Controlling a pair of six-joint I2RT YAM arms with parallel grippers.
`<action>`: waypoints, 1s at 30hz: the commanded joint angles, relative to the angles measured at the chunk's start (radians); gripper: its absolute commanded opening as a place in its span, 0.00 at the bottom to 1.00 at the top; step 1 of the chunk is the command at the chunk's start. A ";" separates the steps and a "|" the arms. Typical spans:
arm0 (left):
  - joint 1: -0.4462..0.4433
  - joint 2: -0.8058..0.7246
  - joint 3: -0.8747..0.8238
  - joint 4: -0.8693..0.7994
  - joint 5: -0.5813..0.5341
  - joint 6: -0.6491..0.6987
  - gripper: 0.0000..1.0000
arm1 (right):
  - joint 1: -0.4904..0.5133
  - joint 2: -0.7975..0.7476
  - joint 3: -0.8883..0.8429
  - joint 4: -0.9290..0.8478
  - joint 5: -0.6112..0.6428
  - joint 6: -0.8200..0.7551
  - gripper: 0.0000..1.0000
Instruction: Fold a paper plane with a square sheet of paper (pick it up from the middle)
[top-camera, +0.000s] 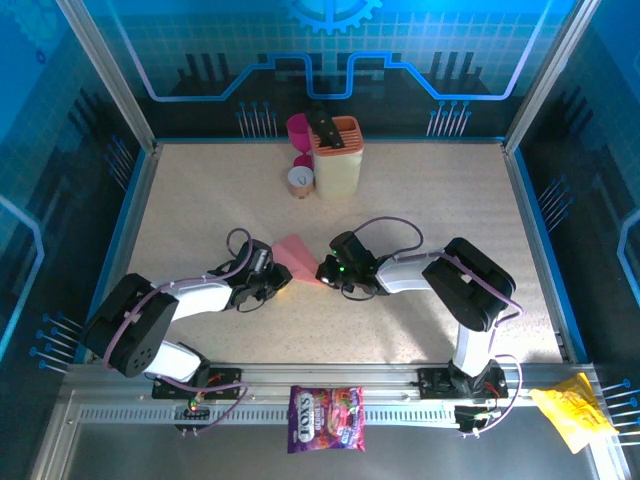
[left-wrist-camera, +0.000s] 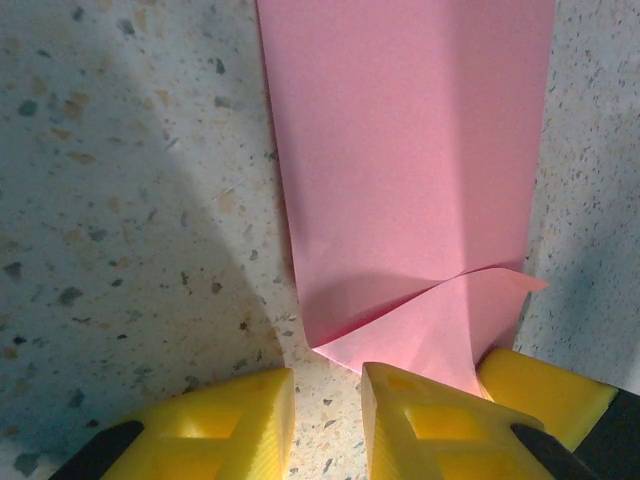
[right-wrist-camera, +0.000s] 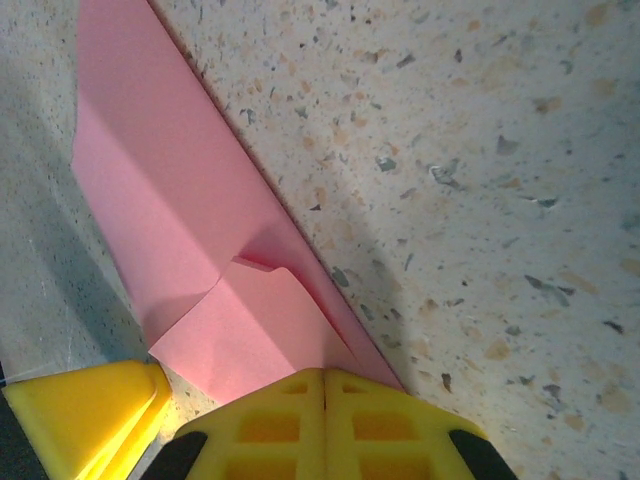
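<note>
The left pincer (left-wrist-camera: 328, 385) stands at a narrow gap with bare tabletop (left-wrist-camera: 130, 250) showing between its fingers. It holds nothing, and the finger at frame right touches the raised flap of the square sheet of paper (left-wrist-camera: 410, 150). The right pincer (right-wrist-camera: 325, 378) is fully closed, its tips set on that same folded corner; a pinch cannot be confirmed. In the top view the sheet lies partly folded at centre, between both pincers. A magenta cup (top-camera: 298, 128) and a cream holder (top-camera: 337, 158) stand at upper centre, well apart from the sheet.

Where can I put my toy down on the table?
Bare table left of the cup, right of the holder, and in front of the paper. Crowded in the middle, where the left gripper and right gripper meet at it.
</note>
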 joint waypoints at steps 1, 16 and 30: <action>0.018 0.050 0.044 0.128 -0.031 0.036 0.27 | 0.018 0.099 -0.065 -0.216 0.036 0.005 0.00; 0.032 0.058 0.065 0.162 -0.022 0.050 0.24 | 0.018 0.106 -0.073 -0.210 0.038 0.008 0.00; 0.055 0.039 0.099 0.128 -0.034 0.073 0.24 | 0.021 0.117 -0.083 -0.199 0.037 0.009 0.00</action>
